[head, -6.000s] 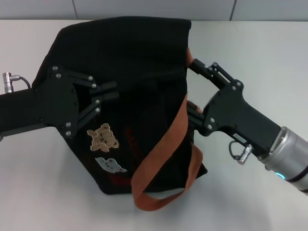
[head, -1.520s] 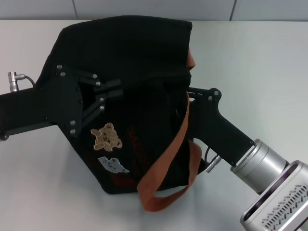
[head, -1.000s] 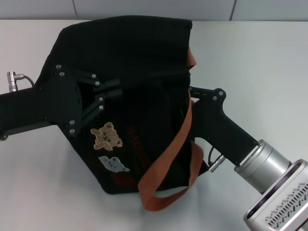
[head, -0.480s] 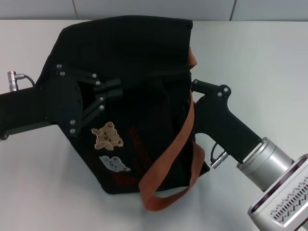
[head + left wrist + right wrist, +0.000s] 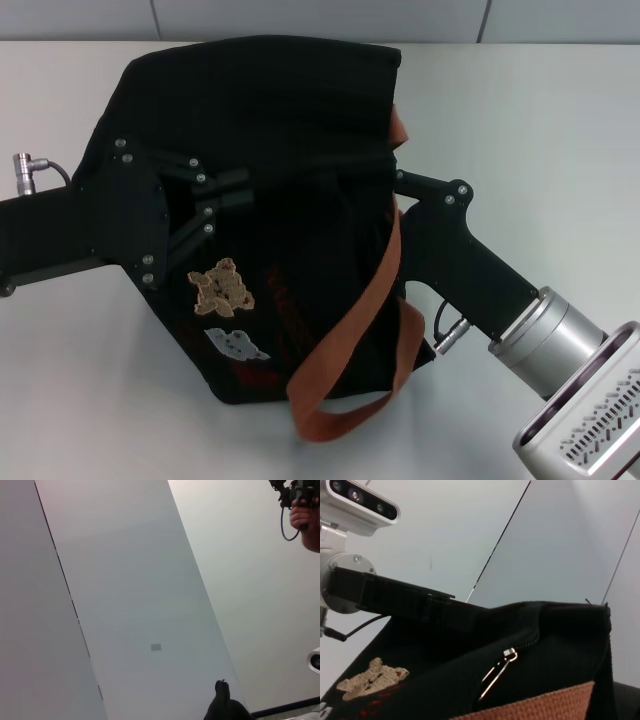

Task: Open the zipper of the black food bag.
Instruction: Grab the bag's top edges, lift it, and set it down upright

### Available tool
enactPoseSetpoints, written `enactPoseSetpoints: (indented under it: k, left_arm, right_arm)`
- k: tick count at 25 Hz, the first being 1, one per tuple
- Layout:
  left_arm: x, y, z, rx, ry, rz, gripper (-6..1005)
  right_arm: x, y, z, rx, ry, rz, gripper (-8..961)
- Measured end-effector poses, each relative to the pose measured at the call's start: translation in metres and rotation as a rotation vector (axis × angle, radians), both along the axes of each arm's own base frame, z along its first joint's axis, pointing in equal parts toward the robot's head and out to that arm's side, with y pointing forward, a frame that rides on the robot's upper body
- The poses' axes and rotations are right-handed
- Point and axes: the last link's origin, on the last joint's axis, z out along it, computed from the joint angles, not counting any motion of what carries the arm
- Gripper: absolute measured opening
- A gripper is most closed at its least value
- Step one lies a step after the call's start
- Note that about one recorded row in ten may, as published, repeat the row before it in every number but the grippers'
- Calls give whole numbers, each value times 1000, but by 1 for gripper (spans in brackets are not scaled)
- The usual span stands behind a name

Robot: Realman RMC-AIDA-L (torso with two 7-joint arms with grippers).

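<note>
The black food bag (image 5: 270, 110) lies on the white table with its bear patch (image 5: 222, 288) facing up and its orange-brown handle (image 5: 350, 330) looping toward the front. From the left, my left gripper (image 5: 228, 190) reaches onto the bag's side, its fingers (image 5: 222, 178) pinched close on the black fabric. My right gripper (image 5: 398, 177) comes in from the right, and its tip meets the bag's edge behind the handle. In the right wrist view the zipper (image 5: 525, 642) runs along the fabric, its silver pull tab (image 5: 509, 653) hanging loose. The left arm (image 5: 390, 600) lies beyond it.
White table (image 5: 530, 110) surrounds the bag, with a grey wall behind. The left wrist view shows mostly wall panels and a tip of black fabric (image 5: 223, 707). A white patch (image 5: 232, 345) sits below the bear.
Over six seconds my right gripper turned and moved in against the bag's right edge; in the last half second it barely shifted. The left gripper and bag stayed nearly still.
</note>
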Motion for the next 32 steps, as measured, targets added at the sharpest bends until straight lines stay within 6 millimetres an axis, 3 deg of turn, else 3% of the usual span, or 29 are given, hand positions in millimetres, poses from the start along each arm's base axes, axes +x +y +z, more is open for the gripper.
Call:
enactPoseSetpoints:
  k: [12,23,28,32]
  left_arm:
    - [-2,-3,-2,-19,-16,8,77]
    - [-1,-4,-2,-22,-18,4,78]
    - [-1,-4,-2,-22,-18,2,79]
    - [0,-3,-2,-22,-18,1,79]
  right_arm:
    - [-1,-1,0,6,1,8,228]
    - [-3,0,-2,-10,-9,20,209]
    - [-2,-1,-5,-25,-24,21,53]
    - [-2,-2,-4,-23,-17,19,29]
